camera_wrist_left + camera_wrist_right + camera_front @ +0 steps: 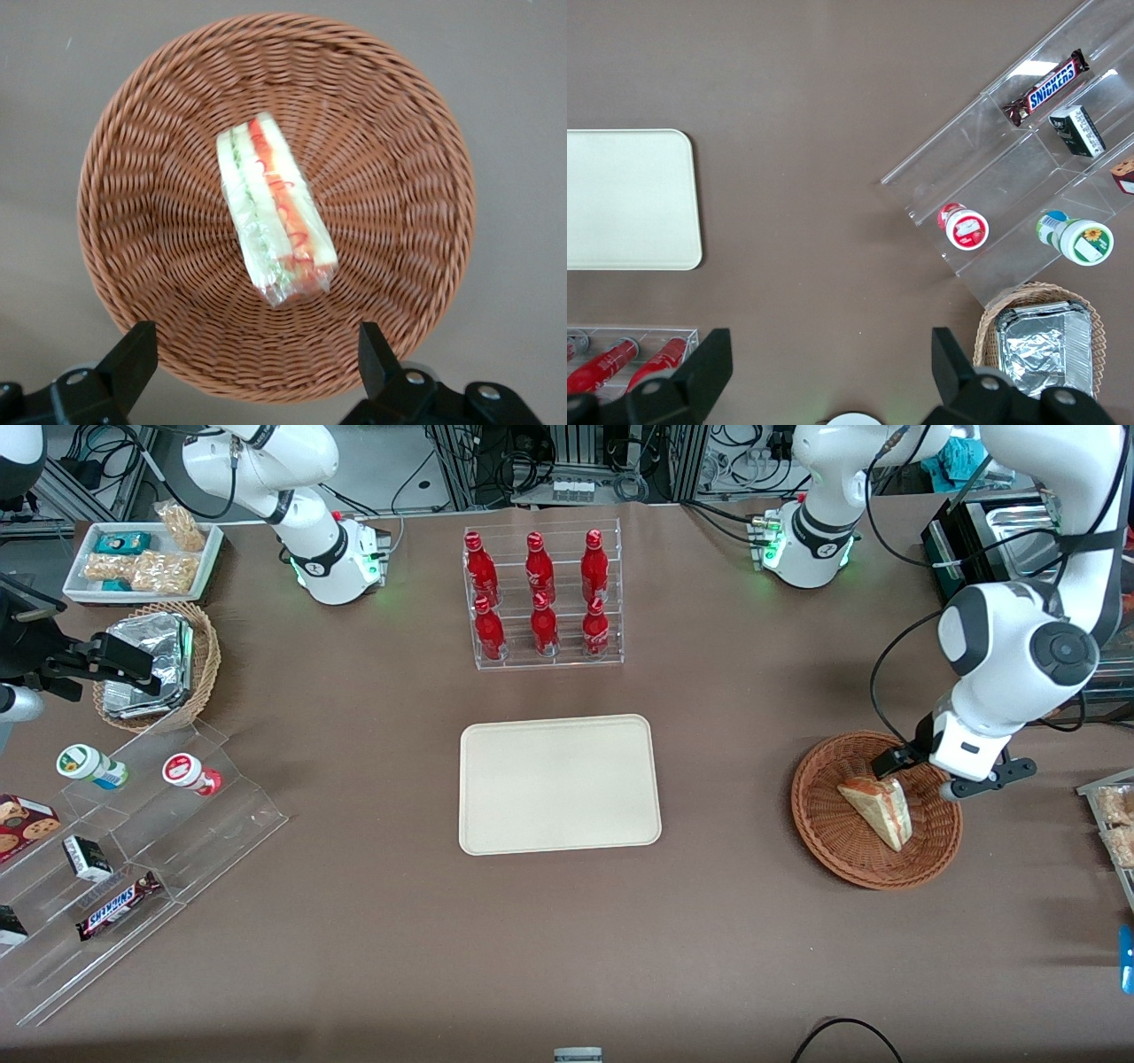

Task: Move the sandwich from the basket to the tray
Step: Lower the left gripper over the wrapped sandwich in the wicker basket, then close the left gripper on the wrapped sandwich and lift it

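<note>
Above wicker basket (133, 159), tool (257, 354) fingers apart; should drop straight, straddle sandwich (275, 212) w/ pads on bread faces.

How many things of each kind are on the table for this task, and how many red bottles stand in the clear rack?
Sandwich: 1, in the basket
Wicker basket: 1
Beige tray: 1
Red bottles: 6
Gripper: 1, open above the basket
Total: 10

1. I see a wide, matte brown tabletop (354, 921) filling most of my front view, evenly lit.
2. Past its farther edge stand metal frame racks (576, 460) hung with tangled black cables (425, 469).
</note>
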Robot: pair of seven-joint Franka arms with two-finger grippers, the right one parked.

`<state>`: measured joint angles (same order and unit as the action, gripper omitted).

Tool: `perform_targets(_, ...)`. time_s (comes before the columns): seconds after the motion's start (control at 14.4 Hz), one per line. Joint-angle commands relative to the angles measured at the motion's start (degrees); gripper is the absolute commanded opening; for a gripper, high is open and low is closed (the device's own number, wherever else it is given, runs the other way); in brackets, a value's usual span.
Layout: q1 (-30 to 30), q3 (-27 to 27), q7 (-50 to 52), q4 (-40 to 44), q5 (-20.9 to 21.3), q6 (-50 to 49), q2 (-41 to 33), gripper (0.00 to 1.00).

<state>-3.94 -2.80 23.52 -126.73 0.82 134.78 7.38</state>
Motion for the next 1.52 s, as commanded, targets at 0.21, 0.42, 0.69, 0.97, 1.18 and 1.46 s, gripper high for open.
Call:
perform_targets(0.21,-0.2,-0.4,13.0,6.5,-1.0,0.6,8.8,1.0)
perform_targets(0.42,-0.2,-0.4,13.3,7.6,-1.3,3.5,12.1,0.98)
perform_targets(0.69,0.0,-0.4,14.3,7.5,-1.1,3.2,12.5,0.05)
perform_targets(0.97,0.5,-0.7,13.4,10.2,-0.2,-5.5,9.9,0.0)
perform_targets(1.18,3.0,-2.8,3.1,15.2,-0.2,-16.4,6.7,0.0)
perform_targets(1.46,12.7,-4.9,-2.3,17.1,-1.0,-20.8,7.0,0.0)
